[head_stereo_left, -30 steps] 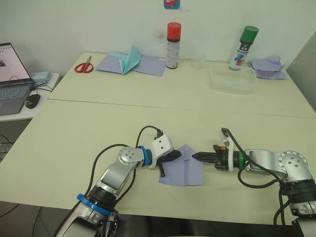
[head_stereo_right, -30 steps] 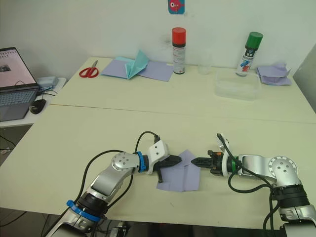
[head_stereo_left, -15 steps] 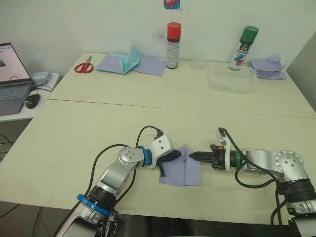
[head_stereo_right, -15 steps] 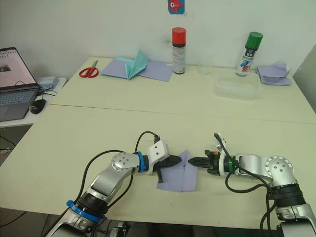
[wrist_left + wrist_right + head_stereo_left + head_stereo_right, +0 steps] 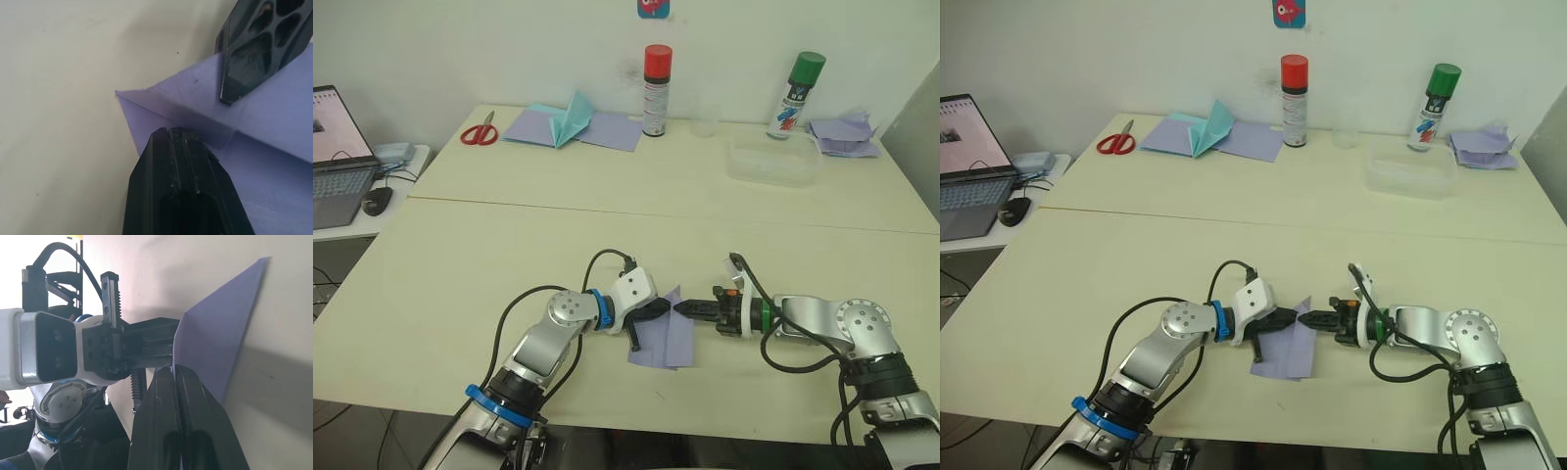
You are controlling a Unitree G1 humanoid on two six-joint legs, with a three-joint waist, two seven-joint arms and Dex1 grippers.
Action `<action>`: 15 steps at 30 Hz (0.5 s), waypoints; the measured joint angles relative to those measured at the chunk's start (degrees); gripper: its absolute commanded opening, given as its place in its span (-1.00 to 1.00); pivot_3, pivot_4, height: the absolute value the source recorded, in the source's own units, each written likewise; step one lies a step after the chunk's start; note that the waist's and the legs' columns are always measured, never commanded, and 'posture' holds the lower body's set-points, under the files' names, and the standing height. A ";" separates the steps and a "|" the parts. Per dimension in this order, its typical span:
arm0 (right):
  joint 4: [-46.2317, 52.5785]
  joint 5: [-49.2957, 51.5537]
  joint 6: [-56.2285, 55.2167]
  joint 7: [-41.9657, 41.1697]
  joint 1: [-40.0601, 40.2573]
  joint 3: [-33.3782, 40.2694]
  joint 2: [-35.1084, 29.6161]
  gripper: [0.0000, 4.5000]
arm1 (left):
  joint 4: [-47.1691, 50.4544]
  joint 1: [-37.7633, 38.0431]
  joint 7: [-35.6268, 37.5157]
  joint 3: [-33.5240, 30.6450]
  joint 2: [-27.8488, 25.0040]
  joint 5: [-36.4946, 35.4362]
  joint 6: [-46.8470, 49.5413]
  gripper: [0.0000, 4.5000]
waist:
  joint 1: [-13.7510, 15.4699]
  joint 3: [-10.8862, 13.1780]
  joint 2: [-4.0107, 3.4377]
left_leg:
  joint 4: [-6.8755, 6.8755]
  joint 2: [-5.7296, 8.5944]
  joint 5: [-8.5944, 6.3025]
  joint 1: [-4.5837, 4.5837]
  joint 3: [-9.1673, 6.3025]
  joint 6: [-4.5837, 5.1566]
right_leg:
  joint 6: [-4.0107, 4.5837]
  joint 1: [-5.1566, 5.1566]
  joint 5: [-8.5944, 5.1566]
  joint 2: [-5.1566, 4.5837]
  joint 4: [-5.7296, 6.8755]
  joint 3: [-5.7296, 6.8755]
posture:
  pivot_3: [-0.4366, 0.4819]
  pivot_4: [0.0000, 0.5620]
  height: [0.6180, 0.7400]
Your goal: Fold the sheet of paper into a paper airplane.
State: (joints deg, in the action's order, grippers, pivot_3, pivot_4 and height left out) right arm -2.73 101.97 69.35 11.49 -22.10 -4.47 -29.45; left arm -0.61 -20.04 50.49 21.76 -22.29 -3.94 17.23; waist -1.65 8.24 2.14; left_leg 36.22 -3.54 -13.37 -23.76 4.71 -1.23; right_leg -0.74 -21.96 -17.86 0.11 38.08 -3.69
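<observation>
The pale lavender sheet of paper [image 5: 668, 339] lies near the table's front edge, with its pointed corner [image 5: 119, 93] facing away from me. Its right side stands lifted as a flap [image 5: 220, 333]. My left gripper [image 5: 663, 306] is shut, and its tip [image 5: 178, 134] presses down on the sheet's left part by the crease. My right gripper [image 5: 680, 306] is also shut and points left. Its tip [image 5: 173, 369] is against the raised flap, almost meeting the left gripper. The flap's edge is pinched between its fingers.
At the table's back lie red scissors [image 5: 480, 130], a teal pointed paper shape [image 5: 570, 117] on flat lavender sheets, a red-capped can [image 5: 656, 90], a green-capped can [image 5: 798, 95], a clear container [image 5: 773, 157] and a crumpled lavender pile [image 5: 842, 135]. A laptop [image 5: 335, 157] stands far left.
My right gripper has slid left toward the left gripper, pulling the sheet's right side up and over, and the sheet now looks narrower. The left gripper has stayed put.
</observation>
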 measured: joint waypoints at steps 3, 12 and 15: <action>-0.08 -1.82 0.00 -0.28 -0.11 -0.05 1.54 -0.99 | 0.28 0.22 0.00 -0.26 -0.07 -0.15 0.23 -1.00 | -0.04 0.00 0.00 | 0.00 -0.01 0.00 0.00 0.01 0.00 | 0.00 -0.02 0.00 0.00 0.02 0.00 | -0.05 -0.47 1.00; 0.03 -6.86 0.57 -3.46 -0.58 0.27 3.97 -0.99 | 1.10 0.85 0.21 -1.30 -1.51 -0.24 1.26 -1.00 | -0.37 -0.08 -0.05 | 0.00 -0.12 0.01 0.09 0.02 -0.01 | 0.01 -0.04 0.00 0.13 0.16 -0.03 | -0.05 -0.47 1.00; 0.10 -8.87 0.99 -4.79 -0.57 0.58 4.63 -0.80 | 1.21 0.84 0.28 -1.58 -2.10 -0.28 1.26 -1.00 | -0.39 -0.08 -0.05 | 0.00 -0.13 0.01 0.15 0.05 -0.01 | 0.00 -0.06 0.00 0.16 0.31 -0.09 | -0.05 -0.47 1.00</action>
State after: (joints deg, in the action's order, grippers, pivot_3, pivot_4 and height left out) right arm -2.63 93.10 70.34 6.69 -22.67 -3.89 -24.82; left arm 0.61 -19.20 50.77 20.19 -24.38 -4.23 18.49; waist -2.04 8.16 2.09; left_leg 36.22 -3.67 -13.36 -23.61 4.77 -1.24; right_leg -0.73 -22.02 -17.86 0.27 38.40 -3.78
